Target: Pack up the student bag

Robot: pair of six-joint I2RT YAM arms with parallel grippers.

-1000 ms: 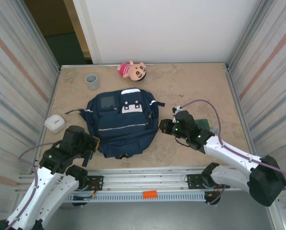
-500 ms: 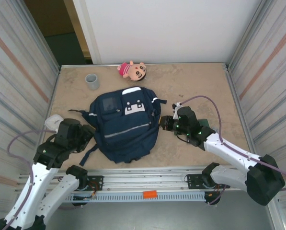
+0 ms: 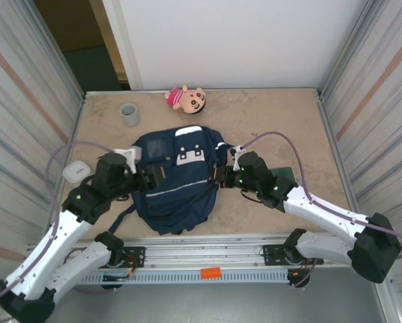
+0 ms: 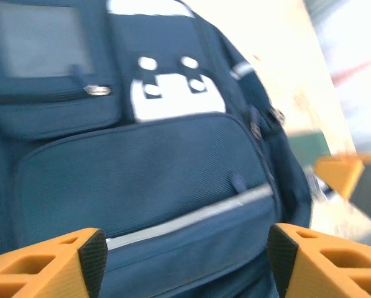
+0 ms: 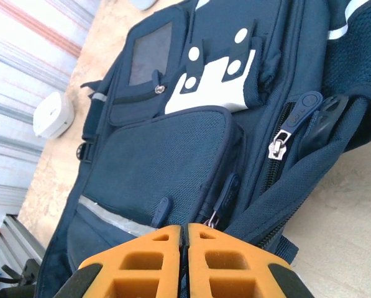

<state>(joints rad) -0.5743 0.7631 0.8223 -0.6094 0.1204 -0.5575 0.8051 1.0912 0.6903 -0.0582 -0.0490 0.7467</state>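
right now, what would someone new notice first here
The navy student bag lies flat in the middle of the table, front pockets up. The left gripper stands open over its left side and the right gripper is shut at its right side. A pink plush doll lies beyond the bag.

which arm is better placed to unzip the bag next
Right, probably: the right gripper is shut at a zipper pull on the student bag. The left gripper hangs open over the front pocket.

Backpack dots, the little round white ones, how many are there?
4 white dots, all by the white patch on the student bag front: two in an upper row, two right below them. More could hide on sides out of sight.
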